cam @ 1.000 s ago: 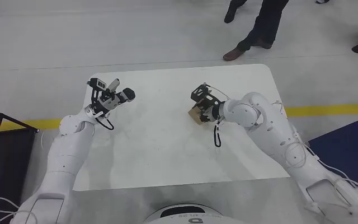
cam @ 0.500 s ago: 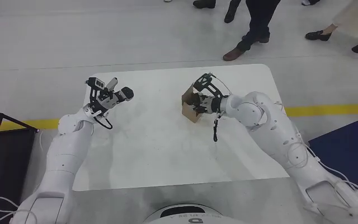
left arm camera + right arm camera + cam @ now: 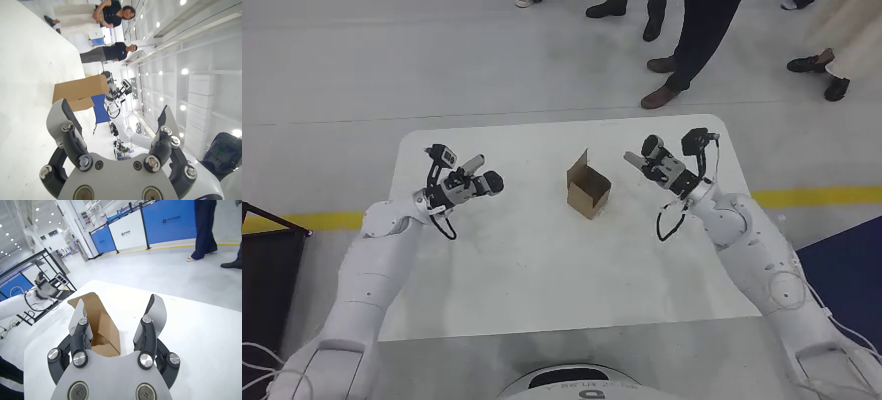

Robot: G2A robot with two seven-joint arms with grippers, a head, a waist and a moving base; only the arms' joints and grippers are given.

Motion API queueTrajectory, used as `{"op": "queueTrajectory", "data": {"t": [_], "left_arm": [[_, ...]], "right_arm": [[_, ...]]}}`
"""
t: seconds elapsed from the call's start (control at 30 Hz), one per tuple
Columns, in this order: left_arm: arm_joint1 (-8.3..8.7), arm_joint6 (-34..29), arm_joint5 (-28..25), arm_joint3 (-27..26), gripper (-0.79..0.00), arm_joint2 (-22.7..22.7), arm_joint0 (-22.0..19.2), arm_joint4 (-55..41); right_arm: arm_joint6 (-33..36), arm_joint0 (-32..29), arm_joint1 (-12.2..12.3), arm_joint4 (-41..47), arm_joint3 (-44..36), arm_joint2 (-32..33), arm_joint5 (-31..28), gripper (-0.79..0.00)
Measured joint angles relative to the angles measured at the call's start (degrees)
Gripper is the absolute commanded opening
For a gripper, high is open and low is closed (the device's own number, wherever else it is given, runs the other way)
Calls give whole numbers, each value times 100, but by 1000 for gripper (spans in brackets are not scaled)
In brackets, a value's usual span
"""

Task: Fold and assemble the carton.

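Your right hand has let go of the carton and drawn back, spread wide. The carton stands alone mid-tabletop, top open and one flap up. Your left hand, also spread, has edged nearer, so closing the flaps looks next

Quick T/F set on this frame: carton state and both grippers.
1. The carton stands on the table with its top open. True.
2. The right gripper is shut on the carton. False: it is open and apart from the carton.
3. The left gripper is open and holds nothing. True.
4. The carton lies flat as an unfolded sheet. False: it is set up as a box, with one flap pointing up.
5. The carton sits between the two grippers. True.
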Motion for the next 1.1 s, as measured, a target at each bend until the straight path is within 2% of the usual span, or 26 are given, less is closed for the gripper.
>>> {"op": "queueTrajectory", "data": {"t": [0.07,0.13,0.27,0.37,0.53,0.77,1.1], "left_arm": [[-68,-77,68,-67,0,253,-41,56],[-159,-138,157,-84,0,535,-106,2],[-353,-176,290,112,0,1068,-351,-63],[-509,-112,301,385,0,1413,-565,-122],[-759,-28,190,873,0,1802,-874,-359],[-1000,83,-87,1425,0,2078,-1162,-433],[-1206,202,-385,1994,0,2135,-1370,-602]], "right_arm": [[125,137,-53,48,371,-171,-316,-228],[352,325,-116,48,692,-392,-697,-222],[511,676,-248,22,1196,-743,-1265,-139],[465,875,-344,-25,1496,-938,-1570,-120],[338,1139,-491,-263,1940,-1182,-1661,-108],[259,1277,-603,-425,2159,-1450,-1805,-102],[109,1160,-523,-399,1950,-1701,-1803,-74]]}}
